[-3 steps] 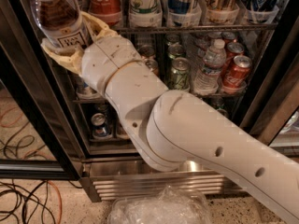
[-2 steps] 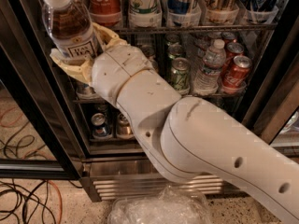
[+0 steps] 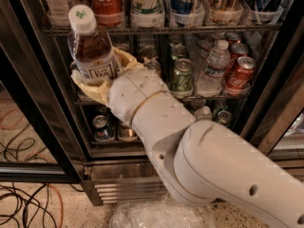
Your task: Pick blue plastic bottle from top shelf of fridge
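Observation:
My gripper (image 3: 99, 75) is shut on the blue plastic bottle (image 3: 92, 49), a clear bottle of brown drink with a white cap bearing a green mark and a white label. It holds the bottle upright in front of the fridge (image 3: 42, 122), just below the top shelf (image 3: 161, 30) at its left side. My cream fingers (image 3: 90, 87) wrap the bottle's lower part. My white arm runs down to the bottom right.
The top shelf holds a red Coca-Cola bottle (image 3: 107, 1) and other tall bottles in clear holders. The rack below holds cans, a green can (image 3: 182, 77), a red can (image 3: 240, 75) and a small water bottle (image 3: 212, 68). Cables (image 3: 23, 198) lie on the floor at left.
The gripper with the bottle has moved right and down, away from the top left corner, drawing the bottle further out and lower in front of the shelves.

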Available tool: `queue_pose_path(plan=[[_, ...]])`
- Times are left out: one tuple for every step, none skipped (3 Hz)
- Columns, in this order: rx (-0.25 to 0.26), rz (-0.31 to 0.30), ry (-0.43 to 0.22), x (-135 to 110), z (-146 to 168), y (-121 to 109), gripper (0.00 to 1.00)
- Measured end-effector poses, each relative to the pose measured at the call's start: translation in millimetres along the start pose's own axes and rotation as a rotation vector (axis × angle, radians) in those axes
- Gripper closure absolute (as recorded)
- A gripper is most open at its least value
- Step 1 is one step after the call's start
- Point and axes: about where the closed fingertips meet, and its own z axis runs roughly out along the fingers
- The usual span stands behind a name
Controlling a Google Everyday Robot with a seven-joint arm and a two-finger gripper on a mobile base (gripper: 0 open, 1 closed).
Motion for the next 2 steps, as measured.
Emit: queue_pose_path(plan=[[0.081,0.008,0.065,18.2,-17.4,-5.3,1.0],[0.081,0.008,0.065,18.1,-17.4,-5.3,1.0]])
